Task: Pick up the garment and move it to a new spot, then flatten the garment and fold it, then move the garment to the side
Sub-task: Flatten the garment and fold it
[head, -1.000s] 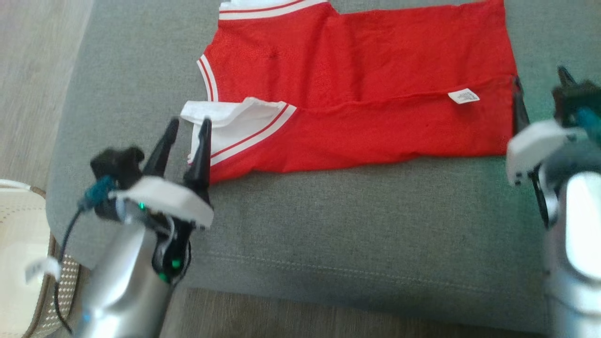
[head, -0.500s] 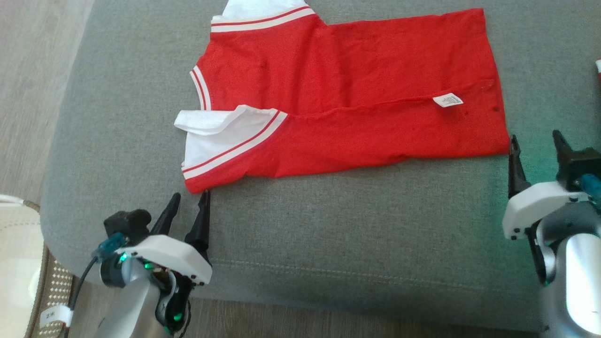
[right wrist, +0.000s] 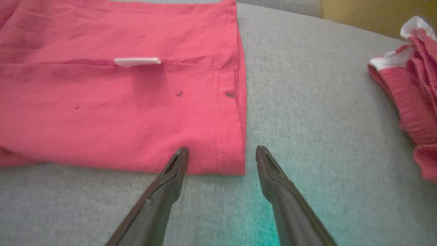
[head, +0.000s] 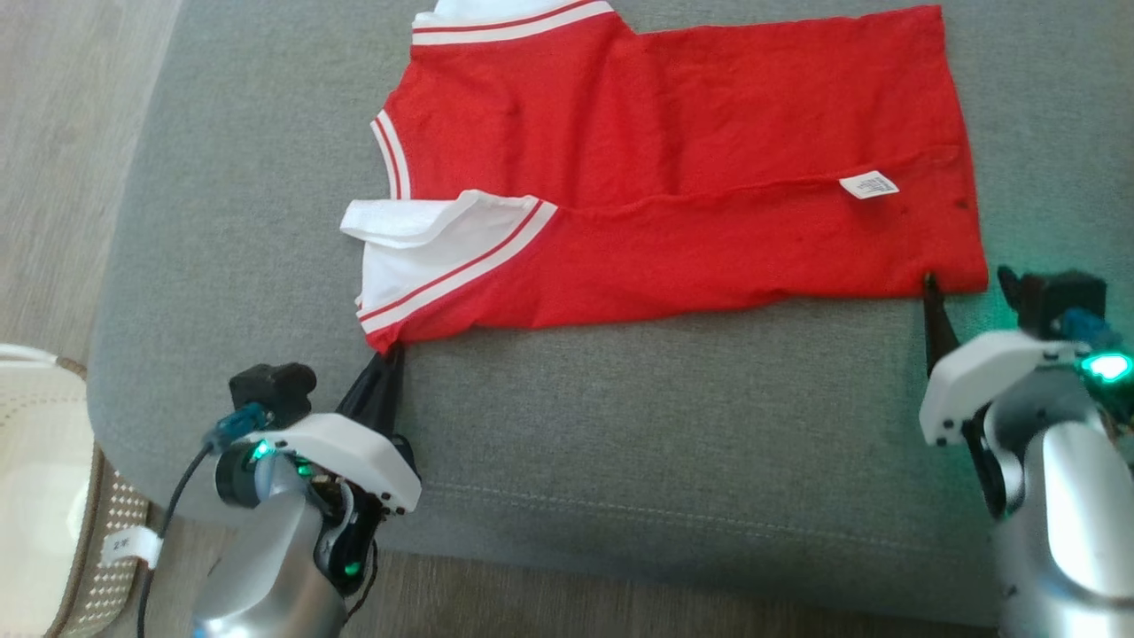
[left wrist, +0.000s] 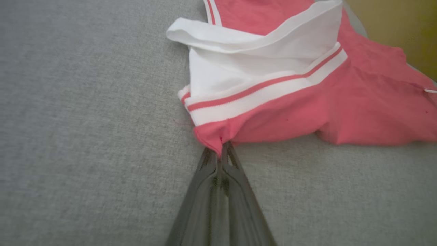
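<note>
The garment [head: 673,168] is a red shirt with white, red-striped sleeves, lying fairly flat on a grey cushion [head: 620,425]. My left gripper [head: 387,356] is shut on the garment's near left corner; the left wrist view shows the two fingers pressed together with the red corner [left wrist: 213,136] pinched between their tips. My right gripper [head: 968,285] is open at the garment's near right corner. In the right wrist view its left fingertip [right wrist: 180,158] lies over the red hem [right wrist: 218,136] and the other is above bare cushion.
A second crumpled red-and-white cloth [right wrist: 409,89] lies on the cushion to the right. A white woven basket [head: 40,461] stands on the wooden floor [head: 62,133] at the lower left. The cushion's front edge [head: 664,567] runs just behind both wrists.
My left gripper moved down to the garment's near left corner and shut on it. My right gripper moved in to the near right corner and stayed open.
</note>
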Available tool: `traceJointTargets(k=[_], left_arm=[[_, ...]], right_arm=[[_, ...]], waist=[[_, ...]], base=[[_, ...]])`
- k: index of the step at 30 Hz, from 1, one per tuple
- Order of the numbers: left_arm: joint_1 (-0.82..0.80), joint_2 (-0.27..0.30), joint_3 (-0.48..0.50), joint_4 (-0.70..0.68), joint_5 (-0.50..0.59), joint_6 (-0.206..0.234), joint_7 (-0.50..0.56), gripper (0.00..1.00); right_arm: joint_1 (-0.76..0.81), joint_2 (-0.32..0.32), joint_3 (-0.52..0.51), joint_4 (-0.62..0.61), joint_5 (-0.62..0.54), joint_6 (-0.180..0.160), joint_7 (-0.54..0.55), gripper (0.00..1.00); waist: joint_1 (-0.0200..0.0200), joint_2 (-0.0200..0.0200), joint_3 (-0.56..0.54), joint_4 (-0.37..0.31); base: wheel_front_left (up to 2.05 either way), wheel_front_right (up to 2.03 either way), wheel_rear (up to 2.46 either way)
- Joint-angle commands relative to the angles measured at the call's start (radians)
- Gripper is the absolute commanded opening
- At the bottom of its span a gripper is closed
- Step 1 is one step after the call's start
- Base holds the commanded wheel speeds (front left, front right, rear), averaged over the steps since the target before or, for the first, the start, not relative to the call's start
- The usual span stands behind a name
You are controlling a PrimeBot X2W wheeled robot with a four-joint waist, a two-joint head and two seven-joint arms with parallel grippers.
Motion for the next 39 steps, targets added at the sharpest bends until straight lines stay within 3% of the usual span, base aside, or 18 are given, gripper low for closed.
traceJointTargets(k=[1, 6, 7, 8, 9, 10, 19, 31, 39], left_arm=[[-0.028, 0.021, 0.020, -0.011, 0.007, -0.006, -0.013, 0.00], [-0.028, 0.026, 0.024, -0.028, 0.010, -0.011, -0.013, 0.00], [-0.028, 0.028, 0.026, -0.032, 0.011, -0.012, -0.013, 0.00], [-0.027, 0.028, 0.027, -0.035, 0.013, -0.012, -0.013, 0.00], [-0.027, 0.028, 0.027, -0.035, 0.013, -0.012, -0.013, 0.00], [-0.027, 0.029, 0.027, -0.038, 0.015, -0.013, -0.013, 0.00], [0.002, 0.063, 0.054, -0.085, 0.039, -0.014, -0.013, 0.00], [0.128, 0.124, 0.040, -0.170, 0.041, -0.014, -0.013, 0.00], [0.213, 0.133, 0.041, -0.211, 0.039, -0.001, -0.013, 0.00]], right_arm=[[-0.044, 0.004, 0.023, -0.014, -0.013, -0.001, -0.014, 1.00], [-0.084, 0.004, 0.019, 0.053, -0.020, -0.001, -0.017, 1.00], [-0.092, 0.004, 0.018, 0.069, -0.020, -0.001, -0.017, 0.69], [-0.099, 0.004, 0.016, 0.080, -0.024, -0.001, -0.022, 0.31], [-0.099, 0.004, 0.016, 0.080, -0.024, -0.001, -0.022, 0.31], [-0.103, 0.004, 0.015, 0.089, -0.031, -0.001, -0.027, 0.00], [-0.050, 0.004, -0.018, 0.041, -0.011, -0.001, -0.055, 0.00], [0.164, 0.004, -0.067, -0.120, 0.097, -0.001, 0.011, 0.00], [0.270, 0.004, -0.091, -0.160, 0.139, -0.001, 0.038, 0.00]], waist=[[0.0000, -0.0001, 0.003, 0.006], [0.0000, -0.0001, 0.010, 0.012], [0.0000, -0.0001, 0.012, 0.012], [0.0000, -0.0001, 0.013, 0.012], [0.0000, -0.0001, 0.013, 0.012], [0.0000, -0.0001, 0.014, 0.013], [0.0000, -0.0001, -0.004, -0.016], [0.0000, -0.0001, -0.050, -0.076], [0.0000, -0.0001, -0.066, -0.090]], base=[[0.00, 0.00, 0.00], [0.00, 0.00, 0.00], [0.00, 0.00, 0.00], [0.00, 0.00, 0.00], [0.00, 0.00, 0.00], [0.00, 0.00, 0.00], [0.00, 0.00, 0.00], [0.00, 0.00, 0.00], [0.00, 0.00, 0.00]])
